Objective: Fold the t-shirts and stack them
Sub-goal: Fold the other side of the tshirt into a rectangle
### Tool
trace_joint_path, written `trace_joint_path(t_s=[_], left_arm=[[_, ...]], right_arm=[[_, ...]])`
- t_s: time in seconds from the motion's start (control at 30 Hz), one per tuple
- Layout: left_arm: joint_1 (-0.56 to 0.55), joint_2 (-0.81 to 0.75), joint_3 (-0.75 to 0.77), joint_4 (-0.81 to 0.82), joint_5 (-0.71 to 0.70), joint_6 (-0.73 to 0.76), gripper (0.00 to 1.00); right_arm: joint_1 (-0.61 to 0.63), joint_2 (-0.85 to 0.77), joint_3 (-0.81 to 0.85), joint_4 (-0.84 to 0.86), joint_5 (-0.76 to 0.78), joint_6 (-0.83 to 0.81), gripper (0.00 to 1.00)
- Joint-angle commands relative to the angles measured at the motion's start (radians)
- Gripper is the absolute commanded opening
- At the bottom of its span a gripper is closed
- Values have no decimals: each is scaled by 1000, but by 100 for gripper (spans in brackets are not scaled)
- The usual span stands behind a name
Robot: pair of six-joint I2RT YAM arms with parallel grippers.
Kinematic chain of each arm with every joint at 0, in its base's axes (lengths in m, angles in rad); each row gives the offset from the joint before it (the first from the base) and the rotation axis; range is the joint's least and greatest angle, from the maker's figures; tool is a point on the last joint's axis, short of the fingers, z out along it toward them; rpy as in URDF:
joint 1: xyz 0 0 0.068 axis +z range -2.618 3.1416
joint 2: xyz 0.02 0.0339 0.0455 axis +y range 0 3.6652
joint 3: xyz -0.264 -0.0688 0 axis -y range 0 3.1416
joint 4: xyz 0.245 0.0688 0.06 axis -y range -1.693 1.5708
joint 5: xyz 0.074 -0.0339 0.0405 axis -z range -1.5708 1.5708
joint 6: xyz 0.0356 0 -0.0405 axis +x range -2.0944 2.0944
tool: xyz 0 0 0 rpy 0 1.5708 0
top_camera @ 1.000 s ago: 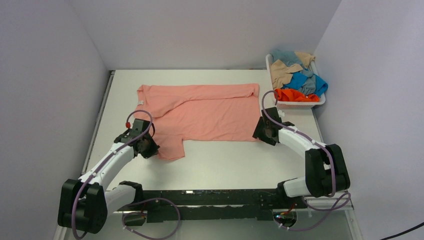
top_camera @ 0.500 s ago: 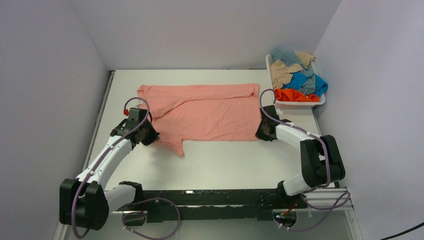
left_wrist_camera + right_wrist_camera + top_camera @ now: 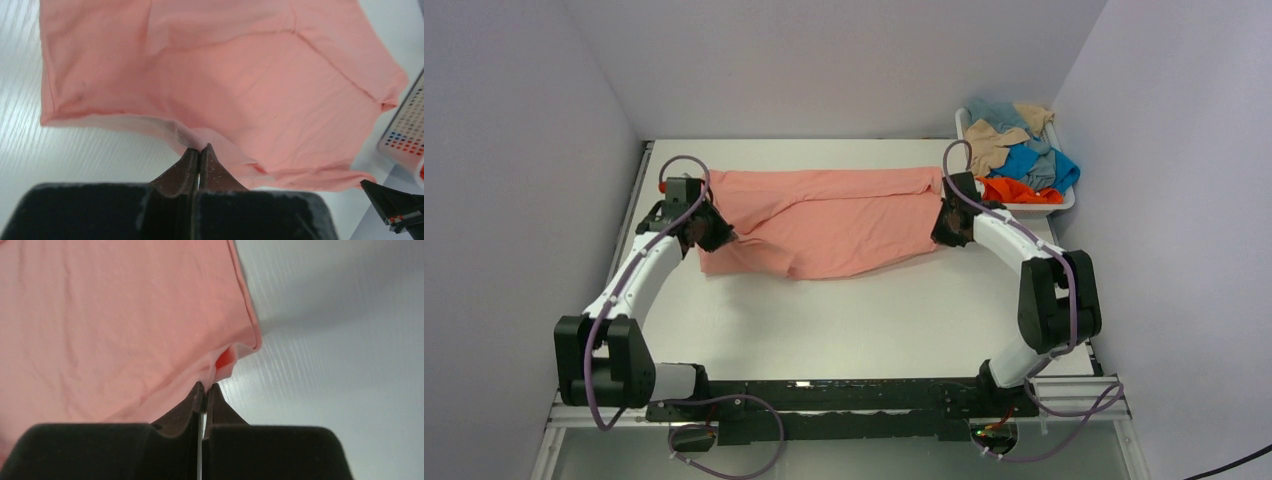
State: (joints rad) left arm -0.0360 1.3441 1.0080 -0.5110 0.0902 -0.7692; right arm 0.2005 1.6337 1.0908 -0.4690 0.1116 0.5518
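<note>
Lengthwise fold in hand: left gripper [image 3: 721,233] and right gripper [image 3: 941,226], jaws together, are each clamping a near corner of the salmon pink t-shirt [image 3: 829,218] spread on the table [image 3: 874,315]; next, both corners are likely needing even laying onto its far edge.

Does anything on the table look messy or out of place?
Nothing damaged. The salmon pink t-shirt is rumpled mid-fold: left gripper and right gripper pinch its near edge, which sags between them. In the white basket at far right, a bright blue shirt spills over the rim.
</note>
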Motion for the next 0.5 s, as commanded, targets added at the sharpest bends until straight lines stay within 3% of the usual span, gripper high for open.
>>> trace_joint_path(t_s=[0.0, 0.47], left_arm=[[28, 75, 128, 65, 42, 39, 0], [81, 344, 485, 68, 4, 179, 0]], right_arm=[[-32, 88, 146, -83, -35, -31, 0], [-74, 341, 505, -193, -69, -52, 0]])
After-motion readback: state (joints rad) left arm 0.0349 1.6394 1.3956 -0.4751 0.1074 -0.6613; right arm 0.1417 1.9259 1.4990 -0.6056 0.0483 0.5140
